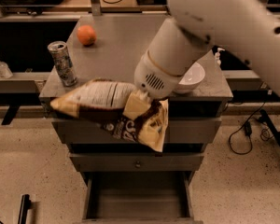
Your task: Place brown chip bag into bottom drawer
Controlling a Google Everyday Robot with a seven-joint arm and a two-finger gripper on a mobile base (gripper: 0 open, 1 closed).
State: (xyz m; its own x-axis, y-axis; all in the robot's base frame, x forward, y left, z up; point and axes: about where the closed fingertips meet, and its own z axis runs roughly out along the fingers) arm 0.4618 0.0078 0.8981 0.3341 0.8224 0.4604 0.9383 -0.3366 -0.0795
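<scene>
The brown chip bag (113,110) hangs crumpled in front of the cabinet's top edge, dark brown with tan-yellow edges and a white label panel on its upper left. My gripper (139,101) is at the end of the white arm (210,27) and is shut on the bag's top, with the fingers mostly hidden by the foil. The bottom drawer (137,195) stands pulled out below the bag, its plain grey inside bare.
On the cabinet top (121,45) stand a patterned drink can (63,63) at the left, an orange (86,35) at the back left and a white bowl (192,77) at the right, partly behind the arm. Cables (245,134) lie on the floor at the right.
</scene>
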